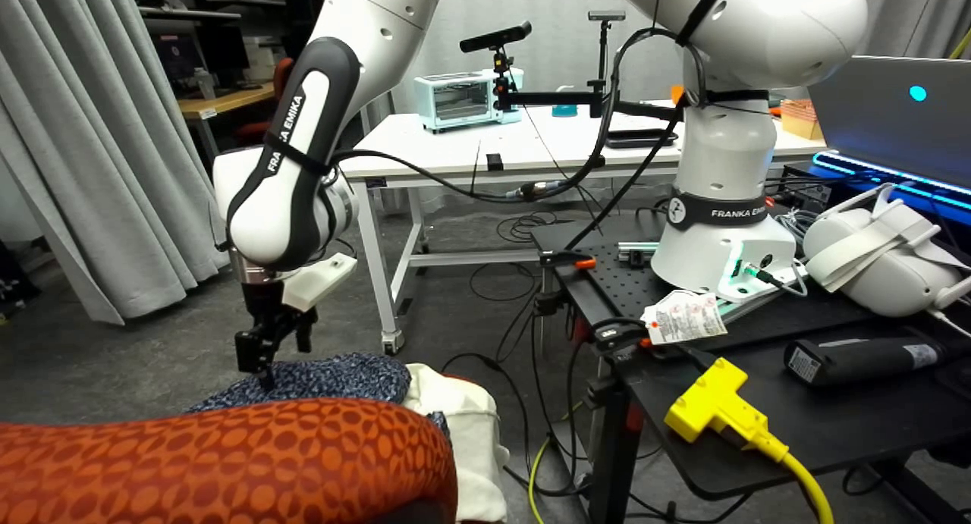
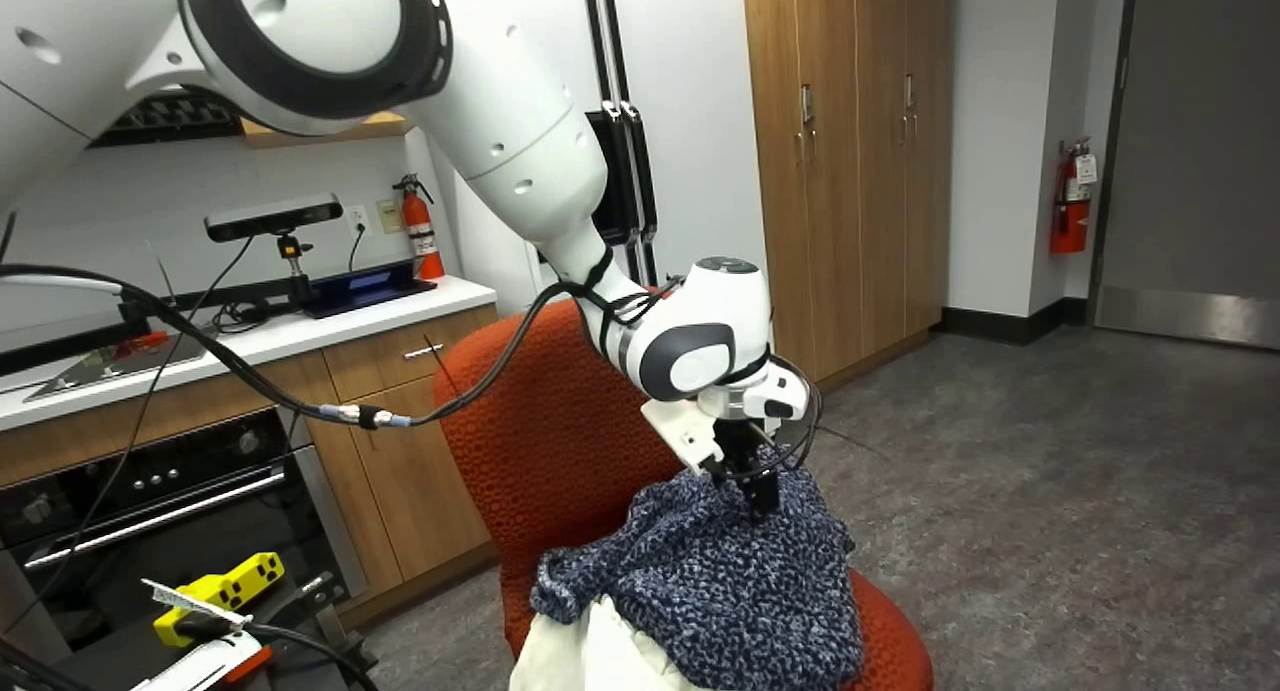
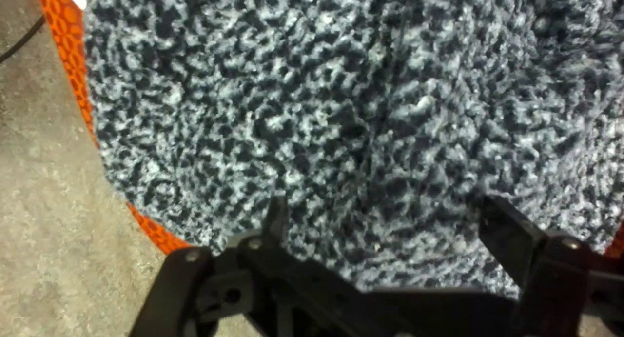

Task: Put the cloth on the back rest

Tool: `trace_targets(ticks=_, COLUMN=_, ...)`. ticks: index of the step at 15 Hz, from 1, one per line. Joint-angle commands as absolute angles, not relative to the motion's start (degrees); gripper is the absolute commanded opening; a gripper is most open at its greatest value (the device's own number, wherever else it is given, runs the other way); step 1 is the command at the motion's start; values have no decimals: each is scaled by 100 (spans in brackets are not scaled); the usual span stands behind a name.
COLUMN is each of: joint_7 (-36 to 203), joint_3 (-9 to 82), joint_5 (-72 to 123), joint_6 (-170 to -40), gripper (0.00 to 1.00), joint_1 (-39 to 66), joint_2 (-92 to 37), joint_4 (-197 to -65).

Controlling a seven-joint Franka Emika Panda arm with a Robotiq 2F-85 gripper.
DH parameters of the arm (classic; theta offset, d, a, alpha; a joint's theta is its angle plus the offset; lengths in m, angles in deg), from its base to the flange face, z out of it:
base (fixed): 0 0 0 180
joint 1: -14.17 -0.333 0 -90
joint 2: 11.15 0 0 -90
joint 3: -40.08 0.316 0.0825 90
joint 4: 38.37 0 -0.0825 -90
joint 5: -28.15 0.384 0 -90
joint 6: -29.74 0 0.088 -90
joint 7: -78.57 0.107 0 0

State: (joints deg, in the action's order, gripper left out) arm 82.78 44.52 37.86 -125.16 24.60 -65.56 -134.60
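The cloth [image 2: 750,591], dark navy with pale speckles, lies bunched on the orange-red chair's seat. In an exterior view its upper part [image 1: 334,376] shows beyond the back rest [image 1: 227,463], an orange-red patterned ridge in the foreground. The back rest [image 2: 540,441] stands upright beside the cloth. My gripper [image 1: 286,357] points down at the cloth; it also shows in an exterior view [image 2: 762,491]. In the wrist view my gripper [image 3: 382,203] is open, its fingers wide apart over the cloth [image 3: 292,108], which fills most of that view. One fingertip appears to touch the cloth.
Cream-white fabric [image 1: 459,425] lies beside and partly under the cloth, also in an exterior view [image 2: 590,651]. A black table [image 1: 743,425] with a yellow power block [image 1: 713,403] stands near the chair. Cables hang along the arm. The seat edge [image 3: 68,44] borders the cloth.
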Motion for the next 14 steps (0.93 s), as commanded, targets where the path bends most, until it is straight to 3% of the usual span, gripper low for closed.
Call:
trace_targets(ticks=1, joint_7=7962, joint_3=4805, joint_5=4071, joint_6=-12099, gripper=100, joint_1=2684, joint_2=-7210, joint_4=-12614)
trace_targets(ticks=3, joint_7=7924, joint_3=4852, joint_5=4063, joint_6=-11932, gripper=93, joint_1=2656, joint_2=-7399, joint_4=-12355)
trace_targets(ticks=5, joint_7=7878, joint_3=4847, joint_5=4010, joint_6=-11799, gripper=69, joint_1=2601, joint_2=-7490, joint_4=-12185)
trace_targets(ticks=14, joint_7=7962, joint_3=4392, joint_5=3655, joint_6=-11852, gripper=1, joint_1=2056, joint_2=-6603, joint_4=-12939)
